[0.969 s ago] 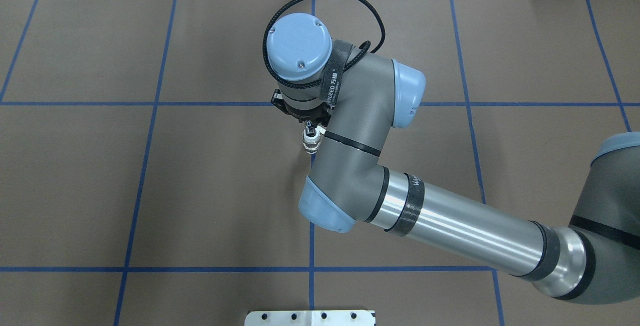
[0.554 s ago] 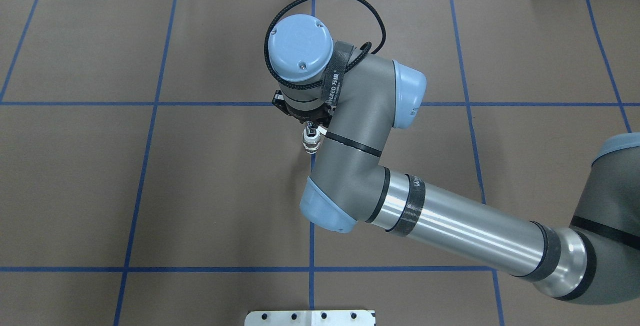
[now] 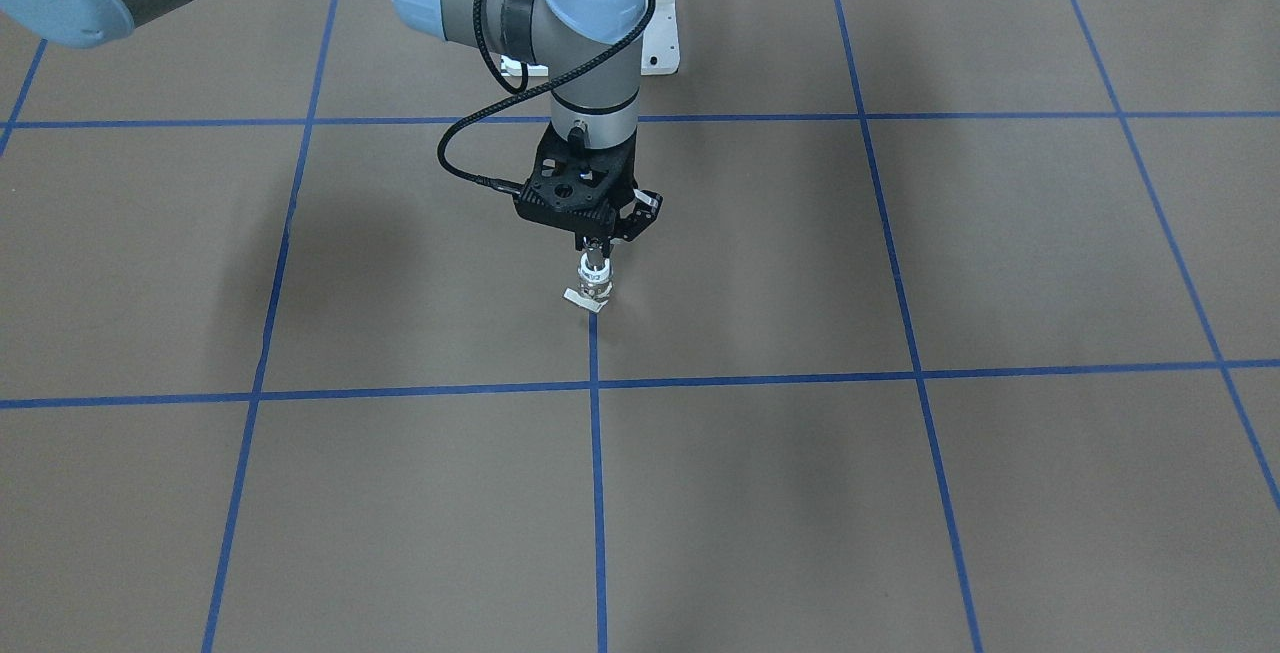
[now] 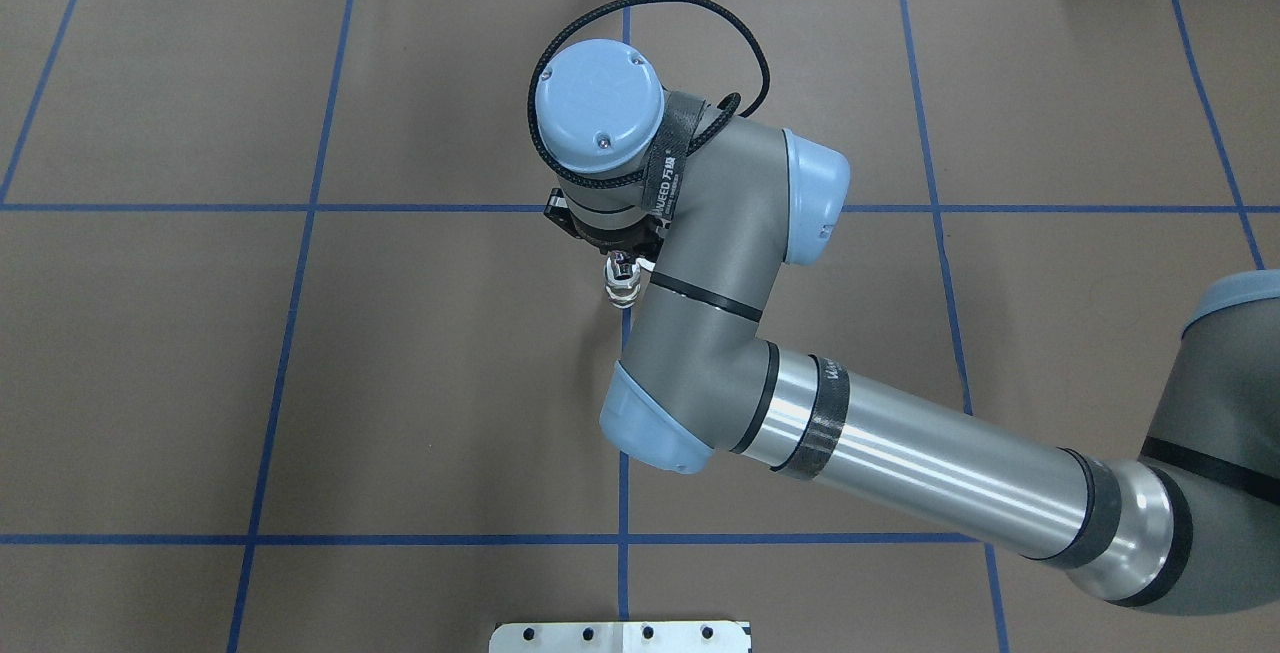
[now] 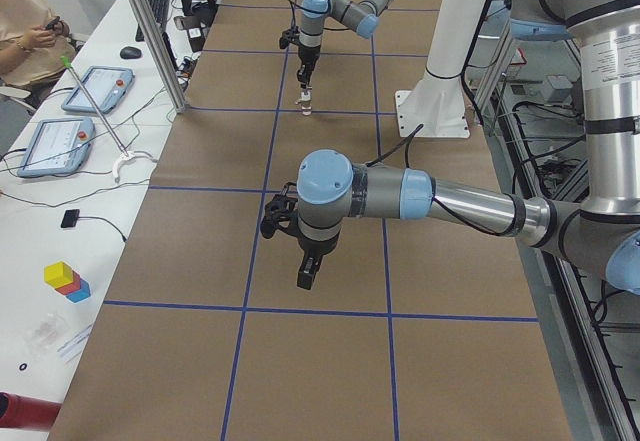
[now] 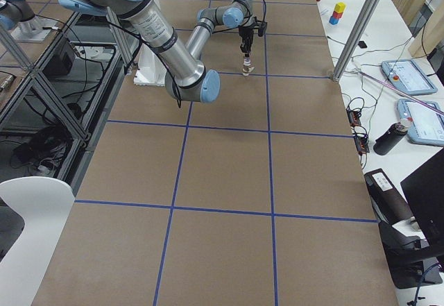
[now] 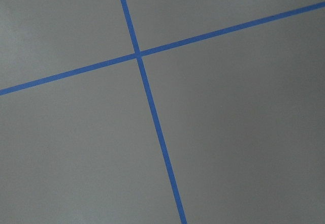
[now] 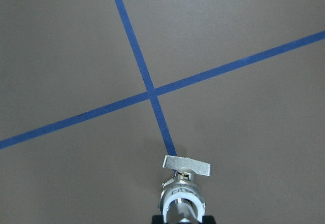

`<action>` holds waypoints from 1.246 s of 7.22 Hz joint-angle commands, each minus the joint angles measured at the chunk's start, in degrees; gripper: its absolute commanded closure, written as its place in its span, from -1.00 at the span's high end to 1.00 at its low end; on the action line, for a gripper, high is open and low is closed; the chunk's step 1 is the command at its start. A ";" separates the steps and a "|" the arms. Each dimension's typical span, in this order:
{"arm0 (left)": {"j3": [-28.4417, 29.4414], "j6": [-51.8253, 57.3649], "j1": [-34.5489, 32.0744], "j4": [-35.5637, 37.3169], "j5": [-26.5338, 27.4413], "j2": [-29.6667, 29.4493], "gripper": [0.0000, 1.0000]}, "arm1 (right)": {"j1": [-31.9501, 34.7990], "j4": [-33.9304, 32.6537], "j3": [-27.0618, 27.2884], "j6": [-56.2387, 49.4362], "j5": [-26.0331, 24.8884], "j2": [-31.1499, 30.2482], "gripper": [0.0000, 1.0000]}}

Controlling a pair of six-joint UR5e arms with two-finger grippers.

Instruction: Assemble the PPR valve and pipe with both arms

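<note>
Seen from across the counter [image 3: 900, 493], the right arm [image 3: 590, 53] comes in from the far left. Its right gripper [image 3: 596, 255] points straight down, clamped on the top of a small white-and-metal valve [image 3: 597, 283]. The valve hangs upright over a blue tape line [image 3: 596, 353], just short of a crossing; I cannot tell whether it touches the counter. From overhead, the wrist covers most of the gripper, and the valve shows just below it, beside the grey arm. From the left end, the left arm [image 5: 400, 193] stretches over the near part of the counter with the left gripper [image 5: 307, 276] pointing down above bare brown paper; how wide it stands cannot be told from there. The right arm is far off with the valve under it. From the right end, the valve is again far off under the gripper. The left wrist camera shows only counter and crossing blue lines. The right wrist camera shows the valve at the bottom edge, its flat metal handle [image 8: 187, 165] lying across the blue line.
</note>
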 commanded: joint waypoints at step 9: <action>-0.22 0.00 0.00 -0.44 -0.04 0.00 1.00 | -0.18 0.09 -0.88 -0.32 0.00 -0.40 -1.00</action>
